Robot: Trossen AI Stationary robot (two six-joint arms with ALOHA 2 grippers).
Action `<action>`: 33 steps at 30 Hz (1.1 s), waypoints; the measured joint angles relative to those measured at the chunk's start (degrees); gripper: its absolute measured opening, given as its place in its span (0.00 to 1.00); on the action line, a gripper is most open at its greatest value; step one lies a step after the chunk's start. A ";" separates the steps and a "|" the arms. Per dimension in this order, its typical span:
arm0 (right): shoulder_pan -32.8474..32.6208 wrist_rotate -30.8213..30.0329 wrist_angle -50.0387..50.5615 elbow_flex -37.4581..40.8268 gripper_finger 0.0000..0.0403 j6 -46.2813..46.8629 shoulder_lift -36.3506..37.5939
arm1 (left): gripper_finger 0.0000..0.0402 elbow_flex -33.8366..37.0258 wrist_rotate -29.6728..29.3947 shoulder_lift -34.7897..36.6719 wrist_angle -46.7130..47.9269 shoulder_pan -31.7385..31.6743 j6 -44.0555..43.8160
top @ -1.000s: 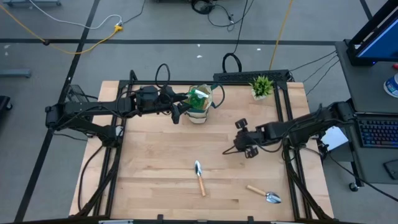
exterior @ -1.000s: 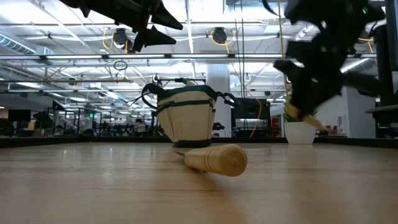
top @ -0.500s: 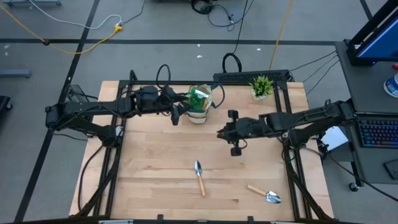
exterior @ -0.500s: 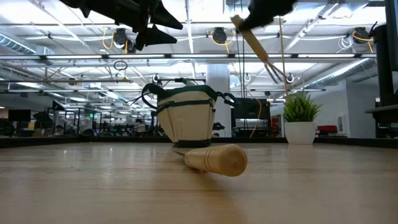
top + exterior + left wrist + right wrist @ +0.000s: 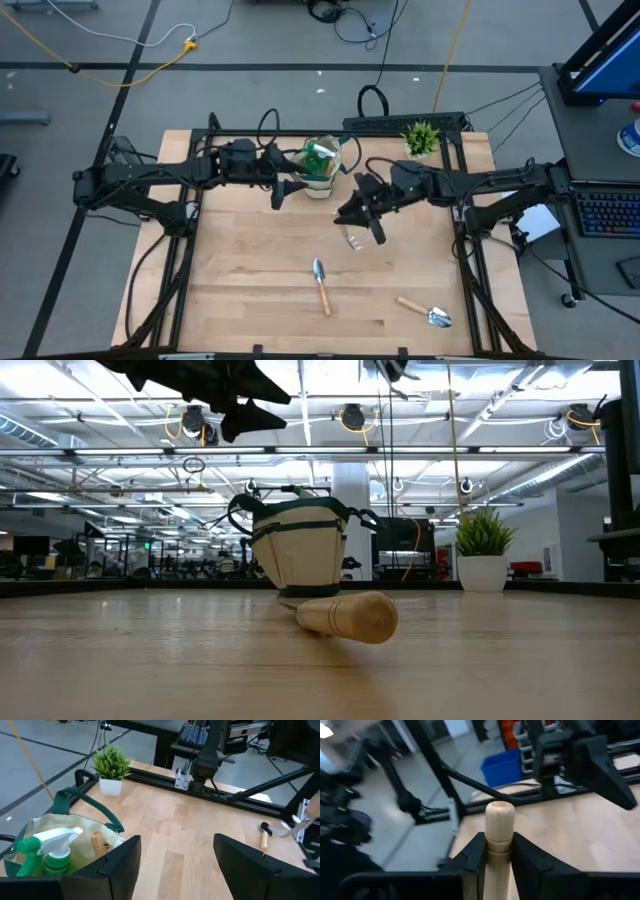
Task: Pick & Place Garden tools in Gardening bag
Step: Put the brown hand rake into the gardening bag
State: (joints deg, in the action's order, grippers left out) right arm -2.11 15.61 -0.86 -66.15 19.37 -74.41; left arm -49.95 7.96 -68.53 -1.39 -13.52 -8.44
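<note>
The right gripper (image 5: 495,857) is clamped on a wooden-handled tool (image 5: 498,827), held above the table (image 5: 250,270) just right of the bag (image 5: 320,172). The right arm reaches across from the right edge. The left gripper (image 5: 172,857) hovers beside the bag, fingers spread, empty. A spray bottle (image 5: 42,855) stands inside the bag. Two trowels (image 5: 321,283) (image 5: 427,313) lie nearer the front edge.

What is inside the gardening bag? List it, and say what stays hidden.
Inside the gardening bag, the left wrist view shows a green spray bottle and a wooden handle end sticking up. What that handle belongs to, and anything deeper, is covered by the fabric.
</note>
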 joint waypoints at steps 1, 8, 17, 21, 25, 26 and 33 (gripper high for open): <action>0.35 1.47 -0.98 0.00 0.15 1.05 0.00 | 0.64 0.00 0.34 0.00 0.00 0.00 0.25; 1.47 11.46 -11.60 0.00 0.15 5.95 0.00 | 0.64 0.00 1.96 0.00 -0.05 0.00 1.28; 1.39 16.52 -30.32 0.00 0.15 8.46 0.00 | 0.64 0.00 2.84 0.00 -0.15 0.15 2.33; 1.29 17.75 -39.59 0.00 0.15 7.93 0.00 | 0.64 0.00 3.24 0.00 -0.18 0.13 2.33; 1.29 19.22 -46.72 0.00 0.15 5.62 0.00 | 0.64 0.00 3.30 0.00 -0.18 0.13 2.60; 1.27 19.23 -48.38 0.00 0.15 4.93 0.00 | 0.64 0.00 3.30 0.00 -0.19 0.13 2.70; 1.27 21.83 -52.90 0.02 0.15 -1.25 0.02 | 0.64 0.00 3.37 0.00 -0.18 0.11 3.47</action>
State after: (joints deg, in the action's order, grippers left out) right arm -0.84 37.45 -53.76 -66.13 18.12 -74.39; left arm -49.95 11.33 -68.53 -1.56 -13.41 -4.97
